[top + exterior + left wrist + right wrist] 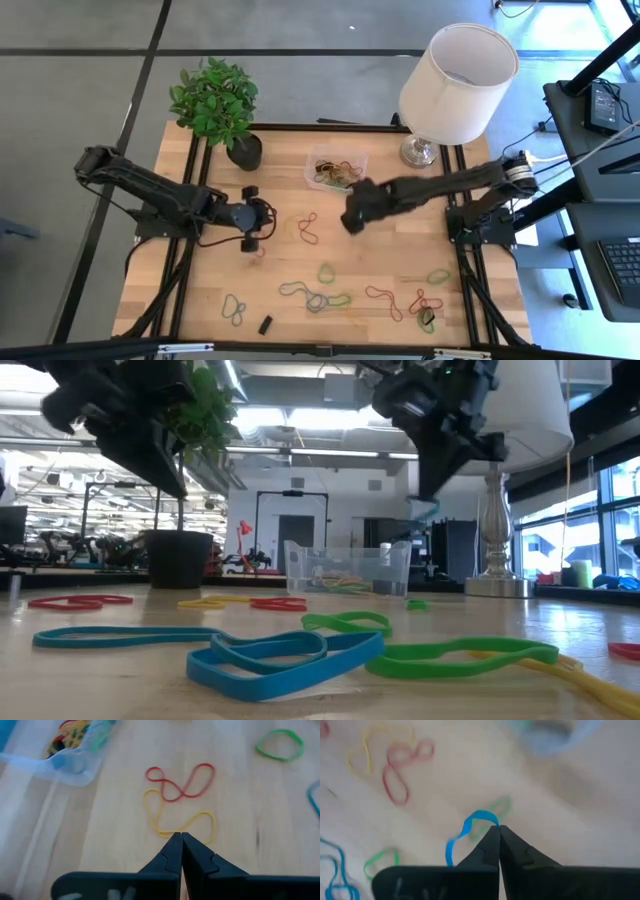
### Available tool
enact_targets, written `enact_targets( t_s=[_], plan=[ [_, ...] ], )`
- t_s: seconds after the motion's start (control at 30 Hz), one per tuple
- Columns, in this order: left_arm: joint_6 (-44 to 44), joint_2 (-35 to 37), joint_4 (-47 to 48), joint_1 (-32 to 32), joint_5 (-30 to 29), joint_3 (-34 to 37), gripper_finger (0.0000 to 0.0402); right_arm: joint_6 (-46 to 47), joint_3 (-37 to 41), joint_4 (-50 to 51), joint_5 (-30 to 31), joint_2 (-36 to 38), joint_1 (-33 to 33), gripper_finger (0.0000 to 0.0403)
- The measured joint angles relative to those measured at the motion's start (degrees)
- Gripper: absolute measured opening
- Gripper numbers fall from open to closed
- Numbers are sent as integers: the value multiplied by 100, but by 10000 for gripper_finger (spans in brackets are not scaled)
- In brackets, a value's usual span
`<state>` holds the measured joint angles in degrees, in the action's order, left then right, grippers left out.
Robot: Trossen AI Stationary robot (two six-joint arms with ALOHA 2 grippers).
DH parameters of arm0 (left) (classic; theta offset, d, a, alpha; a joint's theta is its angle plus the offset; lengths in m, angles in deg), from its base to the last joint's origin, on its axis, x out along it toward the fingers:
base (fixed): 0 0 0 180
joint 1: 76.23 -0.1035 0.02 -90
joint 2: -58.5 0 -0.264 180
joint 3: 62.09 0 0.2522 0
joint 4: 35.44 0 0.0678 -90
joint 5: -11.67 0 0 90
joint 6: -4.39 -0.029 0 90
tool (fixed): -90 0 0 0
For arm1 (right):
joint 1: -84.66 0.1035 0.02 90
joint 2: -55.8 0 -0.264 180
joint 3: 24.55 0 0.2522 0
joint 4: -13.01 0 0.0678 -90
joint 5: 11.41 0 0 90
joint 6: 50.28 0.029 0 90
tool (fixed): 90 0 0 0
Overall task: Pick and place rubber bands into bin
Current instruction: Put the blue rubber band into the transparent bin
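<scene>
Blue band (462,832) is pinched tight in the right gripper (498,827), just beside the bin (337,171). Some bands lie in the bin already. Many rubber bands (315,296) wait farther off. Left gripper (181,836) is closed, empty.

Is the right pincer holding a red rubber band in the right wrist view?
No. The right pincer is shut on a blue rubber band, which hangs from its tips above the table.
</scene>
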<state>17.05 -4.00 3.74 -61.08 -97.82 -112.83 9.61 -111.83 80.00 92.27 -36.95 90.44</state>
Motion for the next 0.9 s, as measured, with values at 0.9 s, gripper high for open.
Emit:
enact_targets(
  t_s=[0.9],
  plan=[
    [625,-907,-1671,-782,4,-2,1,-5402,-1217,-356,130,-1439,-2816,24]
  ],
)
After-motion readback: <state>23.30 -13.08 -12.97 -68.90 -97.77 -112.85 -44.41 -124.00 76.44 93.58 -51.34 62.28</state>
